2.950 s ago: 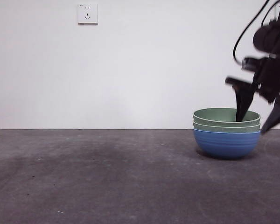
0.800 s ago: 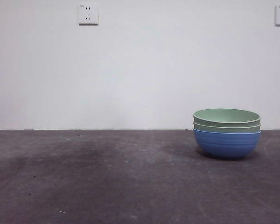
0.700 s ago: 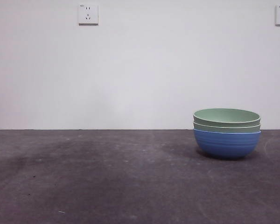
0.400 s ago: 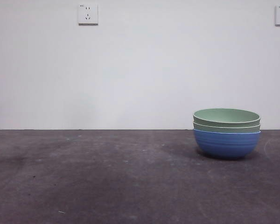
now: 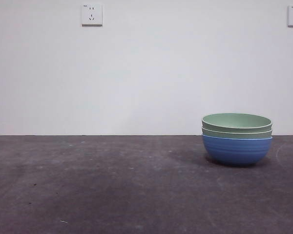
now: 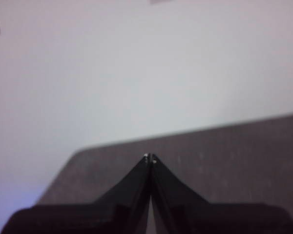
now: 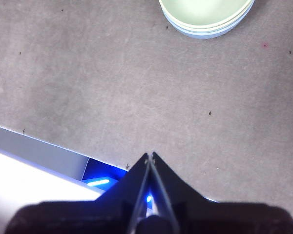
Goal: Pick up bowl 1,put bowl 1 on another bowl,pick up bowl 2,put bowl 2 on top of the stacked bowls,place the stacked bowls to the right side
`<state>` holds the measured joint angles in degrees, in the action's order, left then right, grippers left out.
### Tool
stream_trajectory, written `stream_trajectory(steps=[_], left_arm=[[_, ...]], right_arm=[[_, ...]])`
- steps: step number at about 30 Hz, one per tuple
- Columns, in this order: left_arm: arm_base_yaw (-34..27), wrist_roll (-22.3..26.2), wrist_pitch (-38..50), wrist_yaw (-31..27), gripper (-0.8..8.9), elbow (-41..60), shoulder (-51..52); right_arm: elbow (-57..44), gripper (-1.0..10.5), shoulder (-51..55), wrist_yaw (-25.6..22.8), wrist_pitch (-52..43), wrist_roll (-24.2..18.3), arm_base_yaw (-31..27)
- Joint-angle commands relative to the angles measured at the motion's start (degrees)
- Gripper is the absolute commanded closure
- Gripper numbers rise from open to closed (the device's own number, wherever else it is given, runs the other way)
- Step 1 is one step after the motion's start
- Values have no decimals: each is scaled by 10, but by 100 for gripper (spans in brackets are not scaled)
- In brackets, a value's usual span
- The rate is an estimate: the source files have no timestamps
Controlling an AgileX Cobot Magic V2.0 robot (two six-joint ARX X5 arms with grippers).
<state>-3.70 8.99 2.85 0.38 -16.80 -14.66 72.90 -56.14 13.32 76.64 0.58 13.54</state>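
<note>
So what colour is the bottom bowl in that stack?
Blue, faintly ribbed: the bottom bowl under two pale green bowls. The front view shows it best.

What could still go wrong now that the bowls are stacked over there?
Little, as far as I can judge. The stacked bowls stand free on the table, so a knock could slide them; how near the table's edge they are on that side, I cannot tell. The right gripper, jaws shut, is well clear of the stack, but a careless sweep back could clip the top green bowl. The left gripper is shut and away.
</note>
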Motion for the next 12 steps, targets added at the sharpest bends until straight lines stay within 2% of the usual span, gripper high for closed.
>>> stream_trajectory(steps=[1, 5, 9, 12], left_arm=[[-3, 0, 5, -3, 816, 67, 42], [-3, 0, 5, -3, 816, 125, 78], [-3, -21, 0, -3, 816, 162, 107], [-3, -32, -44, -3, 816, 166, 127]], right_arm=[[-5, 945, 0, -1, -3, -1, 1], [-5, 945, 0, -2, -3, -1, 1], [-5, 945, 0, -1, -3, -1, 1], [-5, 945, 0, -1, -3, 0, 1]])
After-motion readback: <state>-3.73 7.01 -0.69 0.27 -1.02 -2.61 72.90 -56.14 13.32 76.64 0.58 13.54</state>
